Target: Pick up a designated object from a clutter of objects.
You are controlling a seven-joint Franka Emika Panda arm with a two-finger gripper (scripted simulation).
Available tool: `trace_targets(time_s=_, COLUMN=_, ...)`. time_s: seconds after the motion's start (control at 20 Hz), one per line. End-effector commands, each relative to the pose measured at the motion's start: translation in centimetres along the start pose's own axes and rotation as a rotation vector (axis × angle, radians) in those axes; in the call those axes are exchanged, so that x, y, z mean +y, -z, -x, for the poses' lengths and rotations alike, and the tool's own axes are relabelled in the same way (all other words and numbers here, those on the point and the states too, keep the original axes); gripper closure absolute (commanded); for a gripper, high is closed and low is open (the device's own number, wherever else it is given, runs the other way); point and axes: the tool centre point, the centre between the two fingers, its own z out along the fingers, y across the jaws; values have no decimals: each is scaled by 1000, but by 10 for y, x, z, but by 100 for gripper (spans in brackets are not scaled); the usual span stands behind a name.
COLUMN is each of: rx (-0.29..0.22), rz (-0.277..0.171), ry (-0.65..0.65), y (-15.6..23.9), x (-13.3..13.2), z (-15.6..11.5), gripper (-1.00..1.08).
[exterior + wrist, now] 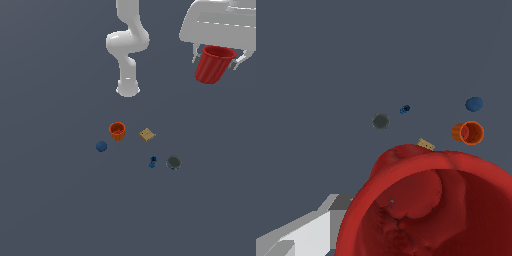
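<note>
While the white arm (128, 47) is rising from its base at the far side of the grey worktop (55, 200), the end effector (215, 56) is hanging high above the surface, at the exterior view's upper right. It is clamped on the deep red ribbed cup (214, 65): a thin finger is showing at each side of the rim, and the cup is hanging under the hand, upright and only a little tilted, well clear of the worktop. In the wrist view the red cup (431, 205) is filling the near part of the picture with its open mouth turned to the camera, and a pale grey finger (301, 235) is lying beside it.

All other items are lying far below the end effector, on the worktop, and none of them is touching another. The orange cup (117, 131) is standing with its mouth up, farther from the end effector than the tan flat square (147, 134), which is lying near it. The blue ball (101, 146) is resting just beside the orange cup and is the farthest item from the end effector. The dark grey disc (173, 162) is lying nearer the camera, almost under the end effector's side of the scene. The small blue piece (153, 161) is sitting just beside the disc.
</note>
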Motion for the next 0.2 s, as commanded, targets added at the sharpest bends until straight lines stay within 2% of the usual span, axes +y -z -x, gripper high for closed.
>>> trace_targets(time_s=0.0, rx=0, rz=0, ry=0, y=5, x=1, z=1, gripper=108)
trace_targets(time_s=0.15, rx=0, rz=0, ry=-1, y=5, x=0, z=0, gripper=108)
